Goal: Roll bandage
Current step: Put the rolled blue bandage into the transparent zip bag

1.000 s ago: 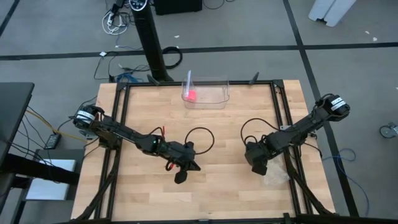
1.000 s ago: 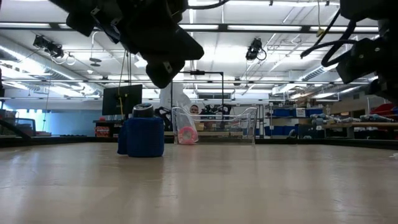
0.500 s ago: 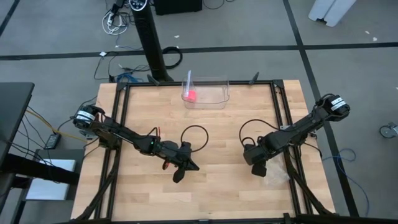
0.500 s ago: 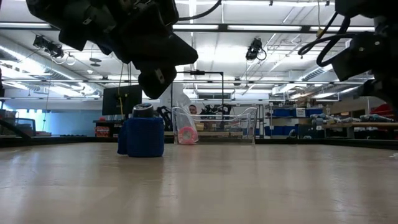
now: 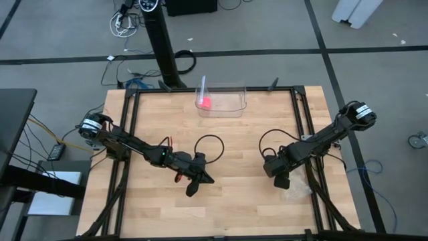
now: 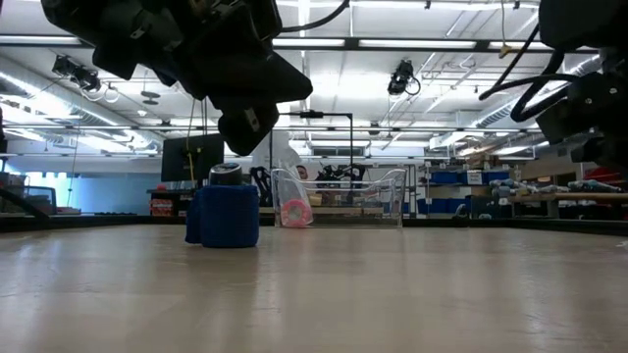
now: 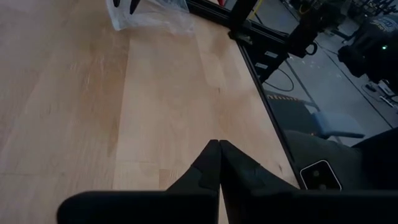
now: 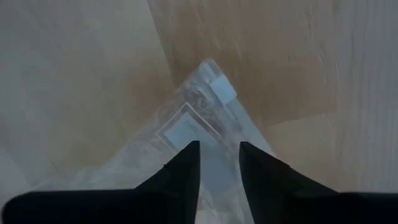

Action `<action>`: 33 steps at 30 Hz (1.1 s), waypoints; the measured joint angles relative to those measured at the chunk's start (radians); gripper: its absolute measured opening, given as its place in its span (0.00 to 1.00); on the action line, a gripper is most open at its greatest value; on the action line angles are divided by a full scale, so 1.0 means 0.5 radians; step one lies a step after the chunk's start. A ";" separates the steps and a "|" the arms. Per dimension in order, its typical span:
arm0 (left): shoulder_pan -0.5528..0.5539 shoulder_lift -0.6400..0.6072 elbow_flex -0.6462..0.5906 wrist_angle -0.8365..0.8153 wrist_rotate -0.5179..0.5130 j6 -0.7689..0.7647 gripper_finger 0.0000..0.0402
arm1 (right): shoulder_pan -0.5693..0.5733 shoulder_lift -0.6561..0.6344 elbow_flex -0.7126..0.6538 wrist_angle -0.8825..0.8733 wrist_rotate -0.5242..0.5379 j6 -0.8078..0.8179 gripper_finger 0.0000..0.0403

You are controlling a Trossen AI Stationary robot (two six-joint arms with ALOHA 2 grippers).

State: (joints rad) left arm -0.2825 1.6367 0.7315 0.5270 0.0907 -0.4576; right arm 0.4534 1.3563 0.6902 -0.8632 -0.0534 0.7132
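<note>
The bandage (image 6: 228, 216) is a small blue cylinder resting on the table, seen only in the low view; in the high view it does not show. My left gripper (image 5: 192, 189) hangs shut and empty above the table's middle, and in the low view (image 6: 245, 126) it is above the bandage and nearer than it. My right gripper (image 5: 281, 179) is open at the table's right. Its fingers (image 8: 186, 163) stand above the clear plastic bag (image 8: 198, 127), apart from it.
A clear container (image 5: 221, 99) with a small pink object (image 5: 206, 102) stands at the far edge's middle. The clear plastic bag (image 5: 298, 190) lies flat near the right rail and shows in the left wrist view (image 7: 149, 14). Bare wood lies between the arms.
My left gripper has shifted a little toward the table's left edge and slightly down, staying shut. My right gripper has stayed almost where it was, above the plastic bag. The bandage has kept still.
</note>
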 joint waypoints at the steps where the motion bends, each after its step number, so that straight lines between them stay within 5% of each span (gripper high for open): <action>1: 0.000 0.000 0.000 0.001 0.000 0.000 0.03 | 0.000 0.000 -0.007 0.013 0.000 0.000 0.27; 9: 0.001 0.000 0.000 0.032 -0.072 0.001 0.03 | 0.002 0.000 -0.010 0.048 0.044 -0.020 0.03; 17: 0.001 0.000 0.000 0.218 -0.347 -0.081 0.03 | 0.038 0.000 0.053 0.070 0.190 -0.041 0.01; 28: 0.080 0.000 0.000 0.518 -0.525 -0.092 0.16 | 0.184 0.001 0.549 -0.025 1.323 -0.184 0.00; 33: 0.075 0.001 0.075 0.568 -0.648 0.203 0.29 | 0.232 0.001 0.654 0.289 1.832 -0.662 0.00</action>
State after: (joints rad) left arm -0.2447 1.6371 0.7691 0.8110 -0.2332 -0.3563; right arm 0.5694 1.3567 1.0173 -0.7188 0.8626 0.3821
